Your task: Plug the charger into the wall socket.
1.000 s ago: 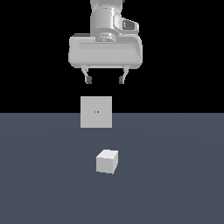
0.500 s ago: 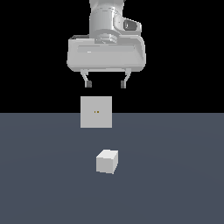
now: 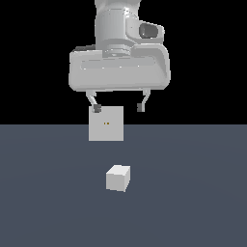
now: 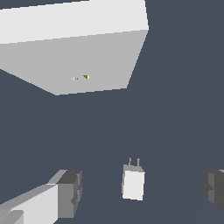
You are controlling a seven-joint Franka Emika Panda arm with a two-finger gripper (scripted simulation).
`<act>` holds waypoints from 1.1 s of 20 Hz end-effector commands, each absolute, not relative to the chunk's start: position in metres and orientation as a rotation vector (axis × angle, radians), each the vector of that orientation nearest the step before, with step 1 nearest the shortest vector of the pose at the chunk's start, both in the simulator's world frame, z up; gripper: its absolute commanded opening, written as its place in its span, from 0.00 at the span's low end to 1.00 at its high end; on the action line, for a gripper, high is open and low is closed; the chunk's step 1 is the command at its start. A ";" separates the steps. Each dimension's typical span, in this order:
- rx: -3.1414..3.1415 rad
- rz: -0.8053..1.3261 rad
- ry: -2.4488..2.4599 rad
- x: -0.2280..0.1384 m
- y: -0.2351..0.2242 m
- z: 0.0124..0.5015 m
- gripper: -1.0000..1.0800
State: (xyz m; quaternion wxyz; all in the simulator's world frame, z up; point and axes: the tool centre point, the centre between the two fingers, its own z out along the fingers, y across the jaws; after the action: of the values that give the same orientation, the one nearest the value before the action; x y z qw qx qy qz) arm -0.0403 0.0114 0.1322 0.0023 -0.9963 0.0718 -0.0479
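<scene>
Gripper [image 3: 118, 107]: my claw hangs above the floor with its two fingers spread wide and nothing between them; I hold no object.
Fingers: in the exterior view one dark pad [image 3: 96, 108] overlaps the top corner of the wall socket on that view's left, the other [image 3: 141, 107] sits just off the panel's opposite top corner.
Charger [image 3: 118, 178]: small off-white cube resting on the dark grey floor [image 3: 193, 202], below my claw and well apart from it, nearer the camera than the panel.
Charger, wrist view [image 4: 133, 184]: I see it lying in the span between my two fingers, with two thin prongs [image 4: 134, 162] pointing toward the panel.
Wall socket [image 3: 106, 123]: flat pale square panel hanging upright above the floor, two tiny yellowish dots at its centre.
Wall socket, wrist view [image 4: 83, 57]: large, with the same dots showing on its shaded face; apart from the charger.
</scene>
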 end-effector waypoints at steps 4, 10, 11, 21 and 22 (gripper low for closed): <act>-3.126 -0.196 0.296 -0.065 0.009 0.104 0.96; -3.126 -0.233 0.353 -0.084 0.008 0.081 0.96; -3.126 -0.238 0.360 -0.086 0.008 0.078 0.96; -3.126 -0.260 0.395 -0.096 0.008 0.063 0.96; -3.126 -0.257 0.392 -0.096 0.008 0.063 0.96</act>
State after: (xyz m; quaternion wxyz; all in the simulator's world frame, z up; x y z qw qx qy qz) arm -0.0962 0.0077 0.0631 -0.0099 -0.9889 0.1240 -0.0810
